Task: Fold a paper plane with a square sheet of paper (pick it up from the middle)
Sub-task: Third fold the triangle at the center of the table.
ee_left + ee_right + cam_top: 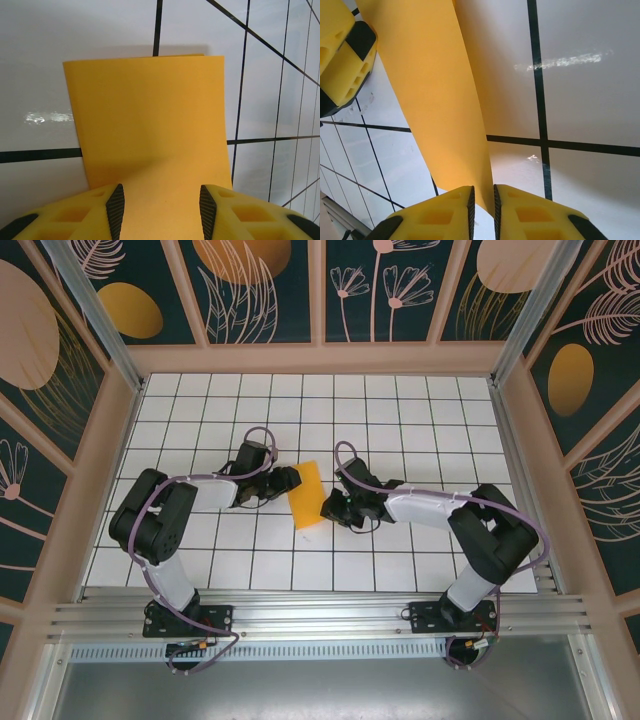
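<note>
The square sheet of paper [306,496] is orange-yellow and doubled over into a narrow strip, mid-table between the two grippers. My left gripper [287,480] is at the strip's left side. In the left wrist view its jaws [161,207] stand well apart, and the paper [150,125] runs between them with straight edges. My right gripper [329,508] is at the strip's near right edge. Its jaws [483,210] are a narrow slit apart, with the paper's [435,90] lower tip reaching into the slit. The left gripper's yellow finger [340,55] shows beyond the sheet.
The white grid-tiled table [400,420] is enclosed by dark patterned wall panels [60,350] on three sides. An aluminium rail [320,615] with both arm bases runs along the near edge. Purple cables loop over both arms.
</note>
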